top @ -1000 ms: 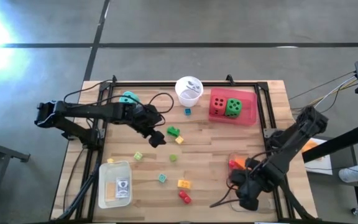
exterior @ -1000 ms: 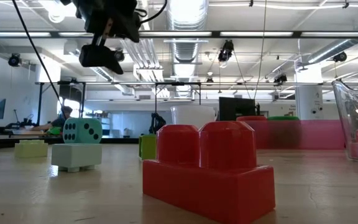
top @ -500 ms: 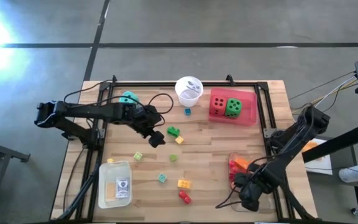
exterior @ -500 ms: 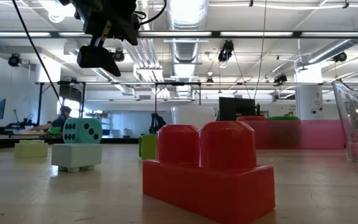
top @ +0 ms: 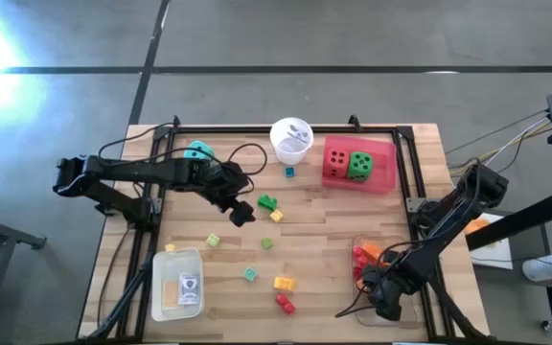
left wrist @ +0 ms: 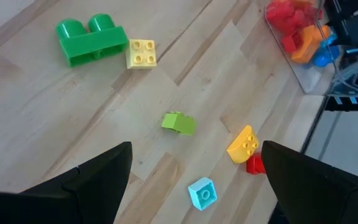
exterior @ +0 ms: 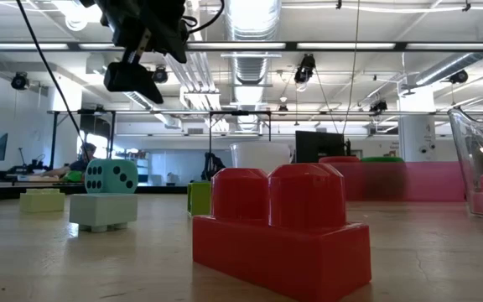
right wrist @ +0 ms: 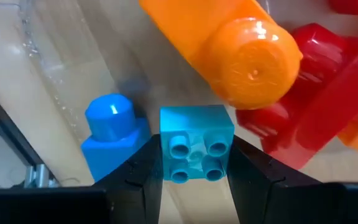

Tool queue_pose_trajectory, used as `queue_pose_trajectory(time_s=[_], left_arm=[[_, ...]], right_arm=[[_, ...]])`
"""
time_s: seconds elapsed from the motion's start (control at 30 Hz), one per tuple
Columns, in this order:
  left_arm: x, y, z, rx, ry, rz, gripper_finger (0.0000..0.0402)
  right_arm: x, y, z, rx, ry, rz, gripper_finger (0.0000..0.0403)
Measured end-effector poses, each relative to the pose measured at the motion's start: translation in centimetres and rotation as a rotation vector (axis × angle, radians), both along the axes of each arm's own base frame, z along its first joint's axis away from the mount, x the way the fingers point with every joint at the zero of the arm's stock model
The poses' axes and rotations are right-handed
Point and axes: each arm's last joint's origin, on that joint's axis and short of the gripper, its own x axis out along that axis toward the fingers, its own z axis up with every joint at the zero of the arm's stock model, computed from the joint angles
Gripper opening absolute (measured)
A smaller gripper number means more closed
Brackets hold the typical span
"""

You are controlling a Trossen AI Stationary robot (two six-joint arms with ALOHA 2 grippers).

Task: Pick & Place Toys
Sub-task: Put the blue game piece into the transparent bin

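Small bricks lie scattered on the wooden table [top: 324, 216]: a green one [left wrist: 92, 42], a yellow one [left wrist: 141, 53], a light green one [left wrist: 179, 122], a cyan one [left wrist: 202, 192] and a red one [top: 284, 304]. My left gripper [top: 241, 216] hangs open above the table's middle left, holding nothing. My right gripper [top: 377, 285] points down into the clear tray [top: 357, 241] at the near right, shut on a small cyan brick [right wrist: 196, 149]. Orange [right wrist: 229, 43], red [right wrist: 319, 93] and blue [right wrist: 112, 134] bricks lie in that tray. My right gripper pinches the small cyan brick by two opposite sides [right wrist: 165, 155] between its two fingers, coming from above and pointing down. The brick sits level with its studs up toward the wrist. Whether it touches the tray floor, I cannot tell.
A pink tray [top: 383, 182] at the far right holds a red die [top: 336, 161] and a green die [top: 359, 166]. A white cup [top: 291, 139] stands at the far middle, a teal die [top: 197, 150] at the far left, a white tray [top: 161, 307] at the near left.
My right gripper has gone down into the clear tray with the cyan brick still in its fingers.
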Motion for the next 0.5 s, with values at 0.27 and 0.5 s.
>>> queue_pose_trajectory(time_s=[0.27,0.5], left_arm=[[0.0,0.0,0.0,0.008,0.001,0.006,0.0358],[0.0,0.0,0.0,0.008,0.001,0.006,0.0358]], right_arm=[[-0.3,-0.3,-1.4,0.025,-0.023,0.004,0.0130],[-0.4,-0.5,-1.7,0.018,-0.018,0.013,0.0130]])
